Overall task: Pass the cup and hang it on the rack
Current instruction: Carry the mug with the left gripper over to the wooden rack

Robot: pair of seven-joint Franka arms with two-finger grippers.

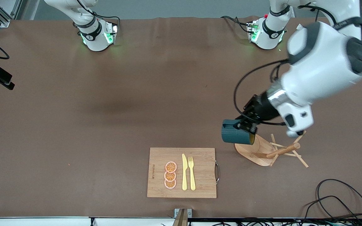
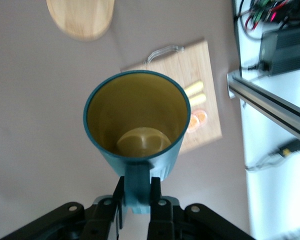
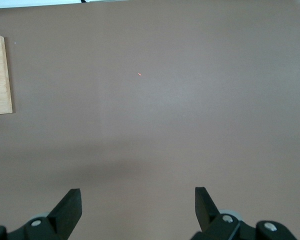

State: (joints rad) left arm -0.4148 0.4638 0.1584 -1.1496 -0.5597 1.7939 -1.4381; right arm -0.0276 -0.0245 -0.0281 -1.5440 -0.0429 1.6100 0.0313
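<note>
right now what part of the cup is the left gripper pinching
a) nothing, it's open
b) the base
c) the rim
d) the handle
d: in the left wrist view the left gripper is shut on the handle of the cup, held in the air by the rack.

The front view looks down from high across the table [image 1: 74,125], facing both robot bases. The left wrist view looks down along its gripper [image 2: 137,200], close onto the cup [image 2: 135,125], with the cutting board [image 2: 210,65] farther off. The right wrist view faces bare tabletop between spread fingers [image 3: 67,207]. All three views show the cutting board.
</note>
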